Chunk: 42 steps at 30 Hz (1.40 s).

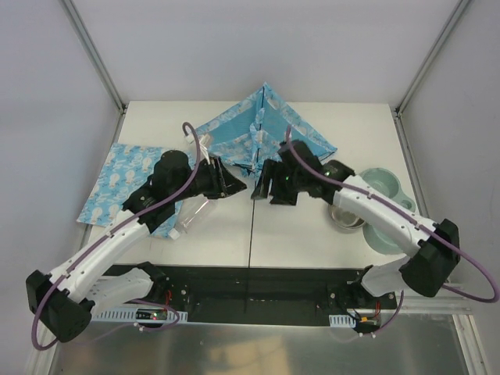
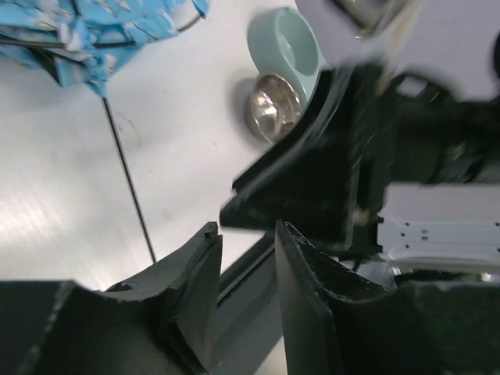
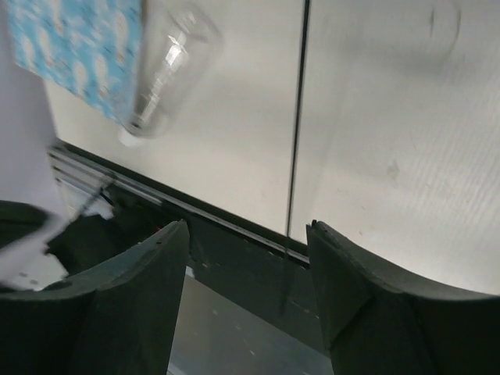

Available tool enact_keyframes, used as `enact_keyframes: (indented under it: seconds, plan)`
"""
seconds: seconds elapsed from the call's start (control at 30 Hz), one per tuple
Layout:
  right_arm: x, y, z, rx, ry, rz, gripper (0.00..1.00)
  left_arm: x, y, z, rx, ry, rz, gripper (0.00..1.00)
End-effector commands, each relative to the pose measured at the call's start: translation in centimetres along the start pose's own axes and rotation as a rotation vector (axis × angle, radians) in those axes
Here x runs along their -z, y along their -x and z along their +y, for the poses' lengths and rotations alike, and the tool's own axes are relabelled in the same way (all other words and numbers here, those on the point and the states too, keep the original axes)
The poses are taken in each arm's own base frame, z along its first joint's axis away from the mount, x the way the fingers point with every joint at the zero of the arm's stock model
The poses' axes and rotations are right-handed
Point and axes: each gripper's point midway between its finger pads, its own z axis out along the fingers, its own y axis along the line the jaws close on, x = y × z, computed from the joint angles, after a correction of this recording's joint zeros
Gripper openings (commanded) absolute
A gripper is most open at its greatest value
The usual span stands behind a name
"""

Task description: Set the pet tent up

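Observation:
The pet tent (image 1: 262,129) is a small blue printed fabric tent with a peaked top, standing at the back middle of the table. Its edge shows in the left wrist view (image 2: 86,31). My left gripper (image 1: 237,187) is in front of the tent, a little left of centre, pointing right; its jaws are slightly apart and empty (image 2: 246,234). My right gripper (image 1: 262,190) faces it from the right, close to it, open and empty (image 3: 248,230). Both hover well above the table, near the tent's front edge without touching it.
A flat light-blue printed mat (image 1: 125,183) lies at the left, also seen in the right wrist view (image 3: 78,51). A clear plastic bottle (image 1: 194,215) lies beside it. A pale green double bowl (image 1: 383,191) with a metal bowl (image 1: 348,219) sits at the right.

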Motion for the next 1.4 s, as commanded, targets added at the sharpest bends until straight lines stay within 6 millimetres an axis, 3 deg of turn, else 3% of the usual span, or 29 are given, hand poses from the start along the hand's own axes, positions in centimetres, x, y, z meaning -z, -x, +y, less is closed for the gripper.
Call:
enact_keyframes:
  seconds: [0.0,0.1,0.23,0.47,0.73,0.8,1.03,1.17,1.37]
  plan:
    - [-1.9,-5.1,-1.4,0.139,0.026,0.023,0.67,3.4,3.5,-0.7,-0.143,0.081,-0.183,0.40]
    - [-4.0,-8.9,-0.9,0.205,0.090,0.053,0.67,5.0,4.6,-0.7,-0.173,0.116,-0.257,0.48]
    - [-6.9,-12.3,-0.8,0.237,0.102,0.077,0.65,5.9,5.2,-0.7,-0.188,0.137,-0.295,0.57]
    - [-10.3,-14.5,-1.2,0.209,0.090,0.092,0.56,6.3,5.8,-0.5,-0.167,0.171,-0.313,0.65]
    - [-11.2,-15.5,-2.8,0.191,0.031,0.127,0.47,7.0,7.2,0.2,-0.173,0.258,-0.353,0.68]
    - [-11.2,-15.5,-2.9,0.186,0.038,0.126,0.40,7.0,7.3,0.2,-0.176,0.260,-0.355,0.69]
    - [-9.4,-15.6,-2.6,0.166,0.006,0.168,0.02,6.6,7.0,0.6,-0.178,0.272,-0.337,0.70]
    - [-5.7,-14.9,-1.8,0.158,-0.013,0.192,0.00,6.6,7.5,0.8,-0.200,0.294,-0.349,0.70]
    - [0.5,-12.0,-0.2,0.069,-0.039,0.237,0.00,6.7,8.0,1.5,-0.242,0.331,-0.360,0.71]
